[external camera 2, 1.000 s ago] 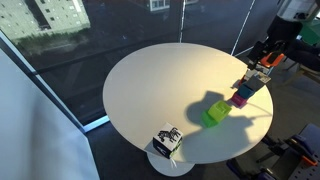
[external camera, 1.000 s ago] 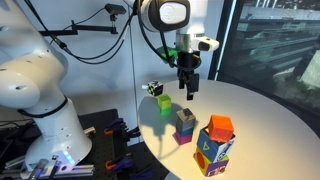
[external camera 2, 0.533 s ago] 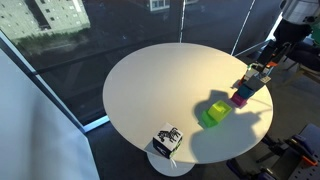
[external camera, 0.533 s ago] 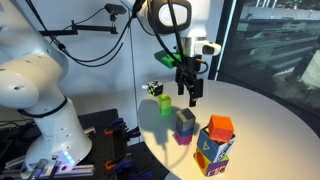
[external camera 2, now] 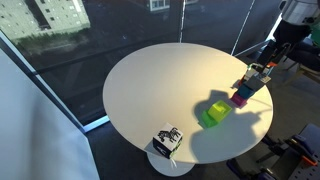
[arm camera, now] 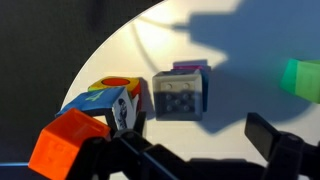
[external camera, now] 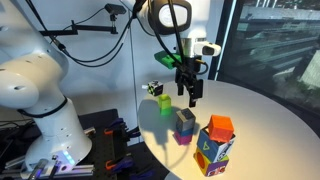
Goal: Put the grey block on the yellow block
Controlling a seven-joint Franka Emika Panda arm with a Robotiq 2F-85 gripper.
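Observation:
The grey block [external camera: 185, 119] sits on top of a blue block [external camera: 183, 137] on the round white table [external camera: 250, 115]. It also shows in the wrist view [arm camera: 179, 96] and in an exterior view [external camera 2: 246, 89]. The yellow block [external camera: 163, 102] stands on a green block a short way from it and shows in an exterior view [external camera 2: 215, 112] and at the edge of the wrist view [arm camera: 303, 79]. My gripper [external camera: 188, 92] hangs open and empty above the table, just above and behind the grey block; its fingers [arm camera: 200, 150] hold nothing.
Two stacked multicoloured blocks [external camera: 213, 150] with an orange cube [external camera: 220, 126] on top stand close beside the grey block's stack. A black-and-white cube [external camera: 153, 88] sits near the table edge by the yellow block. The table edge is near.
Over the last second the gripper shifted slightly lower and its fingers stayed wide apart. In the last half second nothing moved. The blocks stayed in place.

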